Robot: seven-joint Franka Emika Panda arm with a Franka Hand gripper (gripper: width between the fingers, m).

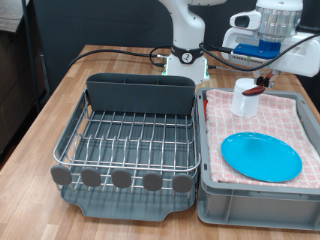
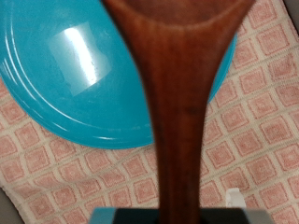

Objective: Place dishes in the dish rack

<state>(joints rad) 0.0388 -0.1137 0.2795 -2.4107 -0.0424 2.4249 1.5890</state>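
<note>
My gripper (image 1: 266, 75) hangs over the far part of the grey bin and is shut on the reddish-brown wooden spoon (image 1: 257, 87). The spoon fills the middle of the wrist view (image 2: 177, 112), its bowl widening away from the hand. The white cup (image 1: 244, 98) stands in the bin just beside the spoon's end. The round light-blue plate (image 1: 260, 157) lies flat on the pink checked cloth and shows under the spoon in the wrist view (image 2: 65, 75). The wire dish rack (image 1: 125, 140) sits on its dark tray at the exterior view's left, with nothing in it.
The grey bin (image 1: 205, 190) lined with pink checked cloth (image 2: 262, 140) stands right of the rack. The rack's grey caddy (image 1: 140, 95) runs along its far side. The robot base (image 1: 185, 60) and cables are at the table's far edge.
</note>
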